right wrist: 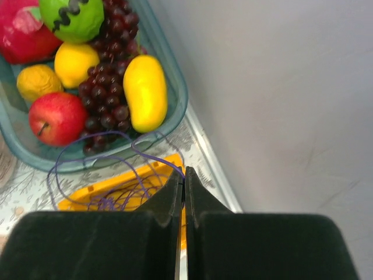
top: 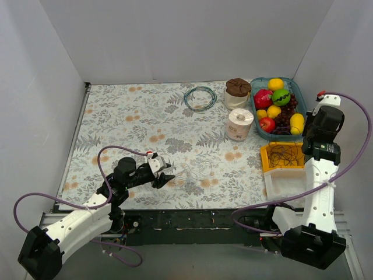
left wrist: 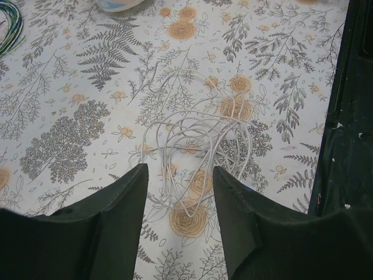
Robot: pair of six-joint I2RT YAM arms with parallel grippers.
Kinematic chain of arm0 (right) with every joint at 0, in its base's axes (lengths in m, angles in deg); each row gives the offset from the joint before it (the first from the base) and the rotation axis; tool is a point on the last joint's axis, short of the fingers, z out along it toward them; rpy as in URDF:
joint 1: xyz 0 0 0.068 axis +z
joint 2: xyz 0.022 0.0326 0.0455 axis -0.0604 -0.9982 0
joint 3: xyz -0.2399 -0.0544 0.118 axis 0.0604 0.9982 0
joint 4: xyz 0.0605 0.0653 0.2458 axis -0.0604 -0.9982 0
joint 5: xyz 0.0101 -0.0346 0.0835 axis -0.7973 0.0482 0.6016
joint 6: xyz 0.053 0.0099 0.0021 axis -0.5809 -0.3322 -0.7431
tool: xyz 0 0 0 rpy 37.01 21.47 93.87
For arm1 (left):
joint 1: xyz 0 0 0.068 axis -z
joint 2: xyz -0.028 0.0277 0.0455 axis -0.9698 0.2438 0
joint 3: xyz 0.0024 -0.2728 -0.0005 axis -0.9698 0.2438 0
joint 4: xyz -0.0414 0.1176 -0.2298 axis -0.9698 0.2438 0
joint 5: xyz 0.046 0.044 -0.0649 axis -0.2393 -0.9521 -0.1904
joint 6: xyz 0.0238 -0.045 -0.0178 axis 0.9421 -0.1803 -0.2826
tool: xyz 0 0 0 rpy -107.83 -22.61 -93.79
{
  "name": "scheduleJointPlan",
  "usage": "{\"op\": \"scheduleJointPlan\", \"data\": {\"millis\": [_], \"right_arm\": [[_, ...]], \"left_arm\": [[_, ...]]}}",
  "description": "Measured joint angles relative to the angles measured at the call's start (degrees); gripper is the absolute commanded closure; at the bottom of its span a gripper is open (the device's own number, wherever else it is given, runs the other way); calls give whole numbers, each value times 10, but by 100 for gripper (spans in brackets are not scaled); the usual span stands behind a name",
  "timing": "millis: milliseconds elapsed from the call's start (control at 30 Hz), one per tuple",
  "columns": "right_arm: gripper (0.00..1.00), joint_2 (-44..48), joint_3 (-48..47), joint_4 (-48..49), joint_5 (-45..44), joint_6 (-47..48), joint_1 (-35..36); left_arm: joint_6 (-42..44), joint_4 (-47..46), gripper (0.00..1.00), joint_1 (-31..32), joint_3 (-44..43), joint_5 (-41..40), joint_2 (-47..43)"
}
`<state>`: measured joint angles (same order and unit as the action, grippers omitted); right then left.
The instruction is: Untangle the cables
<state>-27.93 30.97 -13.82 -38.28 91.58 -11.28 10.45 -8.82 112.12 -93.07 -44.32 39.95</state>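
A tangled white cable (left wrist: pixel 195 137) lies on the floral tablecloth, faint in the top view (top: pixel 195 170). My left gripper (left wrist: pixel 179 181) is open well above the table, its jaws short of the tangle and above it; in the top view it (top: pixel 169 177) sits left of the cable. My right gripper (right wrist: pixel 184 174) is shut on a thin purple cable (right wrist: pixel 105 160) and holds it above the yellow bin (right wrist: pixel 122 184); the cable's loops trail down into that bin (top: pixel 284 156). A blue-green cable coil (top: pixel 200 97) lies at the back.
A teal basket of fruit (top: pixel 299 96) stands at the back right. A brown-lidded jar (top: pixel 238 92) and a paper roll (top: pixel 239 124) stand beside it. A clear tray (top: pixel 285 182) sits in front of the yellow bin. Grey walls enclose the table.
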Motion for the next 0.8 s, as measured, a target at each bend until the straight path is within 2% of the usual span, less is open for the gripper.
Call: {"op": "scheduleJointPlan", "data": {"millis": [200, 367, 467, 800], "right_arm": [[99, -3, -12, -37, 52, -30, -6], [99, -10, -139, -61, 48, -25, 4], [99, 5, -183, -59, 61, -28, 17], [99, 26, -184, -123, 103, -55, 21]], "left_arm": [[-7, -2, 52, -6, 1, 0, -2], [-10, -12, 52, -9, 12, 0, -2], [-12, -16, 52, -12, 14, 0, -3], [-12, -17, 51, -25, 15, 0, -12]]}}
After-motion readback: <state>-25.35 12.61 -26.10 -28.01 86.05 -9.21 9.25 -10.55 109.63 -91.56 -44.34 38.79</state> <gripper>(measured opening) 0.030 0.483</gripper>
